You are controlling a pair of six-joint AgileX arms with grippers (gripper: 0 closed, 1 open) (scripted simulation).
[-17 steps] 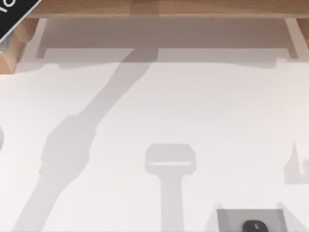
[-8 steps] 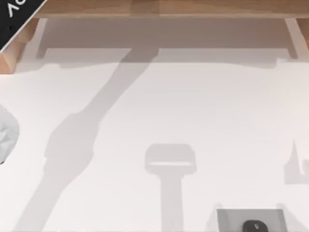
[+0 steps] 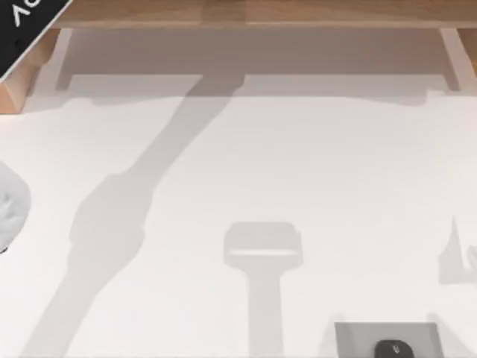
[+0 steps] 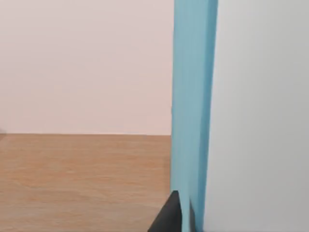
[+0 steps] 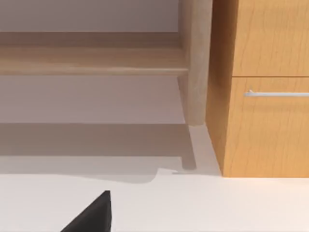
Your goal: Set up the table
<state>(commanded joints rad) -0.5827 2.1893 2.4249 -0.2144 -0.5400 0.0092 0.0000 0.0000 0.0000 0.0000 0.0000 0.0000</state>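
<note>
Across the top view, white worktop (image 3: 298, 171) spreads wide, grey pad (image 3: 387, 339) with black mouse (image 3: 393, 349) at its near edge | left wrist: blue panel (image 4: 193, 111), pincer state unclear | right wrist: wooden drawer cabinet (image 5: 263, 96), contents hidden | worktop judged heavy, rigid, nothing to grip.

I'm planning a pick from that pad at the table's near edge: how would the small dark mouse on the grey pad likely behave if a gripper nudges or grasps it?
The mouse looks rounded and smooth, so fingers might slip off its domed top. It sits low and wide, so tipping seems unlikely; it would probably slide instead. The thin grey pad on the table may shift with it.
</note>
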